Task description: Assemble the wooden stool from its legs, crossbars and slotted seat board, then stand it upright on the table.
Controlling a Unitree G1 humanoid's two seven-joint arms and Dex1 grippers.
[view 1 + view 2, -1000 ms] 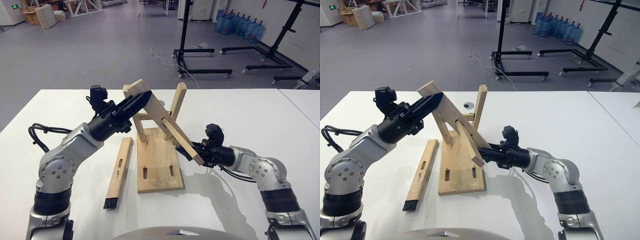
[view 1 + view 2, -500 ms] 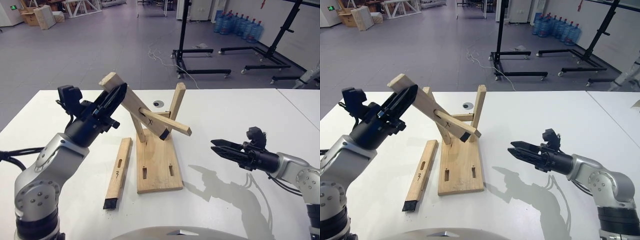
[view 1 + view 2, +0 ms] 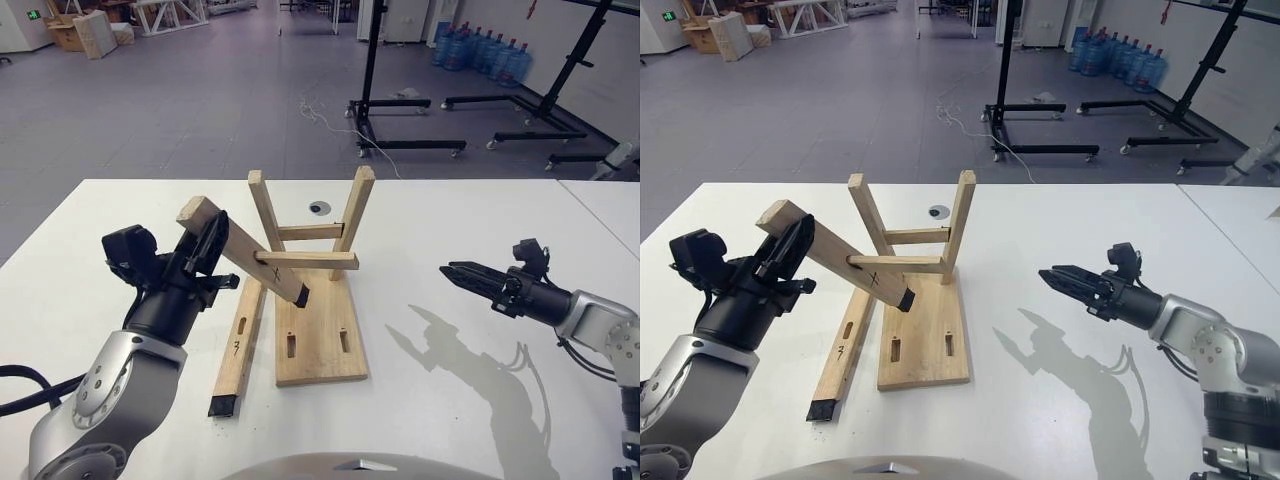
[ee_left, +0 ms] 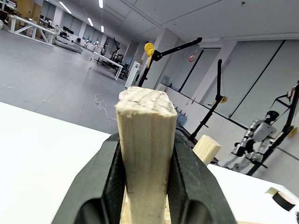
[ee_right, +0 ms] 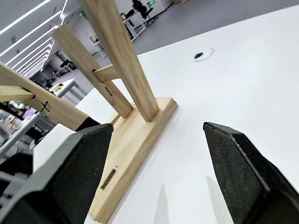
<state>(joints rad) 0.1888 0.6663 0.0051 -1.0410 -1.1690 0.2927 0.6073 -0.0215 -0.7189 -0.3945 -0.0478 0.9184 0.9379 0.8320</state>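
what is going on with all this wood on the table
A stool is being put together. The seat board lies flat on the table with two legs standing in it. The left gripper is shut on a third leg, tilted, with a crossbar on it and its lower end down at the board. A fourth leg lies loose beside the board. The right gripper hangs open and empty, off to the right.

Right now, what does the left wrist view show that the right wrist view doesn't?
Left wrist: the left tool shut on the end of a leg. Right wrist: the open right tool, the seat board with two upright legs standing on it and a crossbar between them. Both: the held leg and the white table.
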